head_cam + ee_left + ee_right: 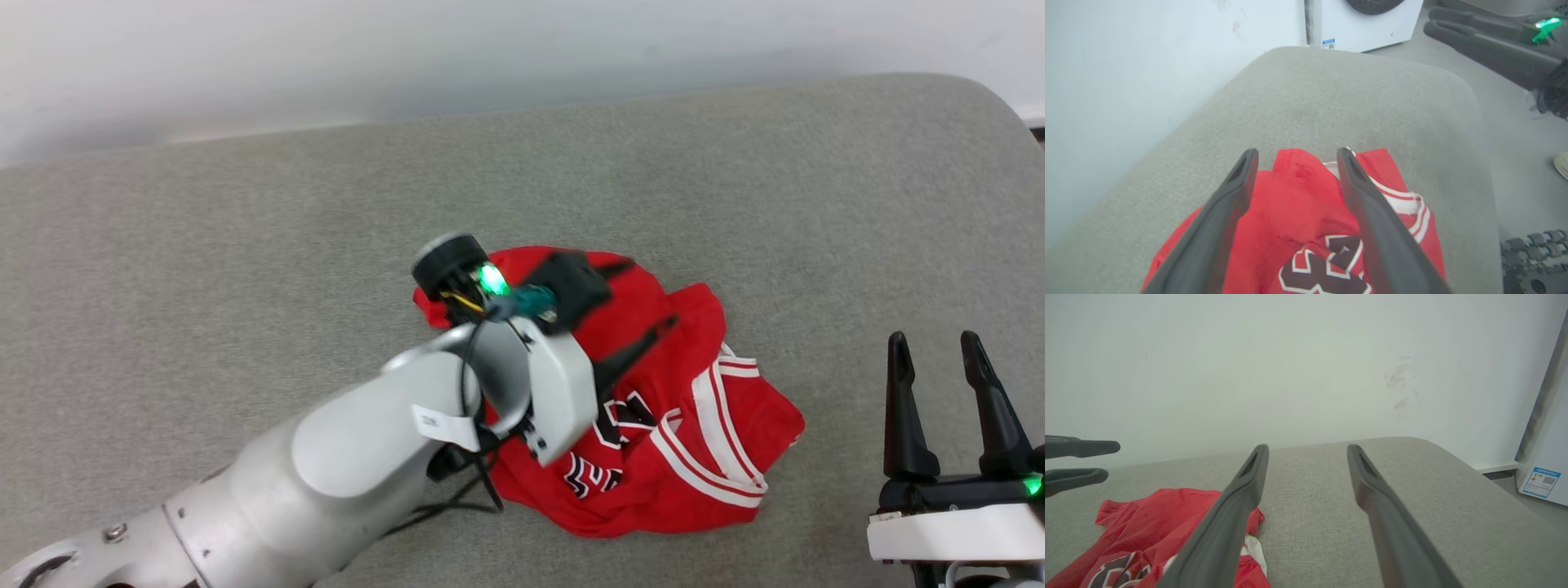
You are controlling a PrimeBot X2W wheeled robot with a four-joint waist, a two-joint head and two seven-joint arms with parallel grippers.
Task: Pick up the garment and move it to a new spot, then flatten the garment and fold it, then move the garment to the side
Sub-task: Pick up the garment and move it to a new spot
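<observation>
We are viewing a grey cushion (245, 245) bearing the crumpled garment (694, 425) near its middle; the left gripper (1296, 153) is hovering over the cloth, fingers spread, gripping nothing; the right gripper (934, 339) is resting apart, likewise spread.

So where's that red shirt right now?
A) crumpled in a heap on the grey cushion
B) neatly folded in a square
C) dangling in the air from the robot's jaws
A: the shirt lies bunched up on the grey cushion, its lettering half hidden in the folds.
</observation>
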